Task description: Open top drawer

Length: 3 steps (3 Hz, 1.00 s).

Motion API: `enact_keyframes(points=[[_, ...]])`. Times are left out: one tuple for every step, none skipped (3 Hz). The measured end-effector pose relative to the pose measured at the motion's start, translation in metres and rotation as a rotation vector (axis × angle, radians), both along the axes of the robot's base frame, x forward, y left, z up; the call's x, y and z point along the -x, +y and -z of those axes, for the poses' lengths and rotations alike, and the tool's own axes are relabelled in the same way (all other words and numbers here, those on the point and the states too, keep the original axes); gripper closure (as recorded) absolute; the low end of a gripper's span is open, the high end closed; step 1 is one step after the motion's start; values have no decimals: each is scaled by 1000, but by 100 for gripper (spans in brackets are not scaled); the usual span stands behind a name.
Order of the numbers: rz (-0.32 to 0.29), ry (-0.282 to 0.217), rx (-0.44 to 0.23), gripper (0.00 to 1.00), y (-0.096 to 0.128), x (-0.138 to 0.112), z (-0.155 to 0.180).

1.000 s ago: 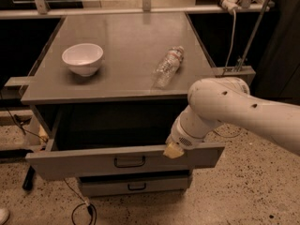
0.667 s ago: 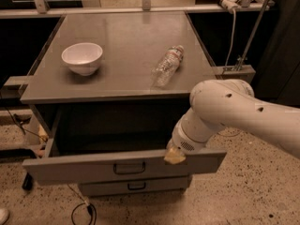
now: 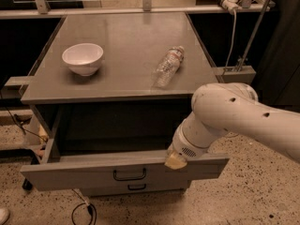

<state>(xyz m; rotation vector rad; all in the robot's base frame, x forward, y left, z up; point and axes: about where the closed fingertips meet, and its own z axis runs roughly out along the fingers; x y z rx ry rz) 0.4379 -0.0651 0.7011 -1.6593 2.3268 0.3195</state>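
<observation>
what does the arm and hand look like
The arm is thick smooth white shells with rounded joints, a few small dark holes and a dotted vent patch near the wrist. The hand is a small tan tip at the top drawer's front edge.

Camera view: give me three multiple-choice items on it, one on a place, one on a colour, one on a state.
1. The gripper is: A at the front edge of the top drawer, right of its handle; B on the floor; C raised high above everything.
2. The bowl is: A red; B white; C black.
3. The top drawer is: A shut; B lifted out; C pulled out.
Answers: 1 A, it meets the drawer front's top edge; 2 B, it shows white on the grey tabletop; 3 C, its inside lies open below the tabletop.
</observation>
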Motion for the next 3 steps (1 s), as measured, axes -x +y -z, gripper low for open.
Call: enact_keyframes(points=[[0,0,0,100,0,0,0],[-8,13,6,100,1,5,2],[-8,25,9,100,2,10,2]])
